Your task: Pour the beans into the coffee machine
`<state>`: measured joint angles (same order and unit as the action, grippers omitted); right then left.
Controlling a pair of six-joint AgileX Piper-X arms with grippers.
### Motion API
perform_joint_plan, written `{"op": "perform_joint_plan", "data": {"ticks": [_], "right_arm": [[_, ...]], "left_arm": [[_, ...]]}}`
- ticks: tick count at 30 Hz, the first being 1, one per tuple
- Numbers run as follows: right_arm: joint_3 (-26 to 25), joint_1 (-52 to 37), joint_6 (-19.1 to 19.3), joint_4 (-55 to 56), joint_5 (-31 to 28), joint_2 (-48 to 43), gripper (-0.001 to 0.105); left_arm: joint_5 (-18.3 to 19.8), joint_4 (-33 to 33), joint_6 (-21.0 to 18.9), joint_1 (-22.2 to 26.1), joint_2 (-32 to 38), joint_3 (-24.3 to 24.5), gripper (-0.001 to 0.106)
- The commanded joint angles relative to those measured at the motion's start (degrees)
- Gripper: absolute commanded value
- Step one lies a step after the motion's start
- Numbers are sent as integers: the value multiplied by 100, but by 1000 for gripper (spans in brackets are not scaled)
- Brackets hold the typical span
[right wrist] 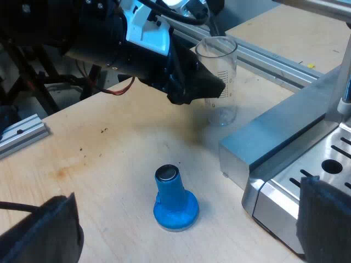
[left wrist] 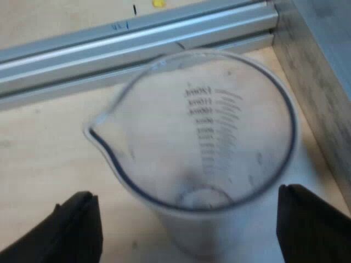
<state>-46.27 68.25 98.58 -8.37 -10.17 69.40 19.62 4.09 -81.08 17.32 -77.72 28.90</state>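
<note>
- Straddling the glass (left wrist: 208,142), the left claw (left wrist: 189,213) is released. Its two black fingers (left wrist: 77,230) stand wide, one on each side of the glass's foot, and neither appears to touch the wall.
- The glass stands upright on the counter (left wrist: 44,164), mouth up and long axis vertical. It is near a metal rail (left wrist: 137,38) and just beside the grey side of the machine (left wrist: 329,82). Its spout is turned away from the machine.
- Its walls look clear, and I can make out no beans in it.
- The coming move turns on one relation: the glass lies straight ahead of the left claw, centred between the fingers. In my judgement a plain squeeze across the body would take it, with no sideways shift needed.
- The right claw (right wrist: 186,192) is released too, fingers spread wide over the counter. A blue tamper (right wrist: 175,200) stands upright on the counter ahead of it, between the lines of its fingers but untouched.
- The left arm is plainly the nearer one, since the glass is well apart from the right claw, beyond the tamper.
- Count: one glass, one tamper, one machine, two claws.
</note>
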Motion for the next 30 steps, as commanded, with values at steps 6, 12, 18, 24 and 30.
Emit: {"op": "perform_joint_plan", "data": {"ticks": [6, 12, 18, 24, 30], "right_arm": [[-3, 1, 16, -87, -32, -26, 81], [-3, 1, 16, -87, -32, -26, 81], [-3, 1, -403, -87, -32, -26, 81], [-3, 1, -392, -40, -172, -75, 81], [-70, 1, -382, 279, -331, -348, 81]], "left_arm": [[-131, -1071, -7, -28, 107, 39, 67], [-362, -1593, -270, -28, 288, 39, 67], [-541, -2234, -366, -28, 1027, 97, 67], [-541, -3302, -409, -28, 1756, 277, 64], [-541, -4176, -454, -28, 2446, 595, 61]]}}
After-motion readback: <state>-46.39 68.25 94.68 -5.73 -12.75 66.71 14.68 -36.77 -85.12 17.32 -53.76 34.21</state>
